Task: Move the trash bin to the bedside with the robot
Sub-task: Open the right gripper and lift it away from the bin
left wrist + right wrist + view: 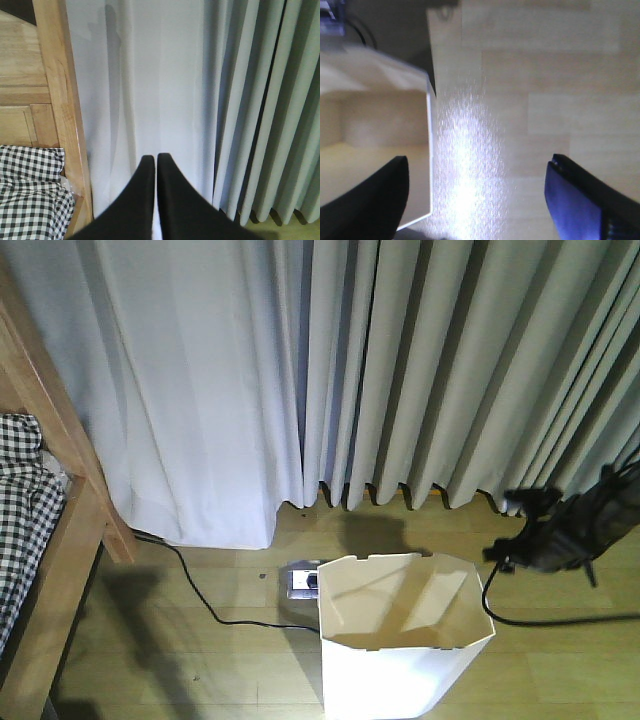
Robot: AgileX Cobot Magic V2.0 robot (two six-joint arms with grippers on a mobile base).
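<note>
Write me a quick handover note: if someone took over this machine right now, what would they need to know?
Left gripper: shut, empty, pointing at the pale curtains.
Right gripper: open, one finger over the bin's inside, the other outside; the wall is not clamped.
The white plastic trash bin with chamfered corners stands upright on the wooden floor, right of centre in the front view.
The light-brown wooden bed frame with black-and-white checkered bedding is at far left, a stretch of floor away.
A black cable lies between them.
Done: apparently nothing yet. Left: grip the bin and bring it beside the bed.

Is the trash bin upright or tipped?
Upright: the trash bin stands on the floor, its open rim facing up and level.
</note>
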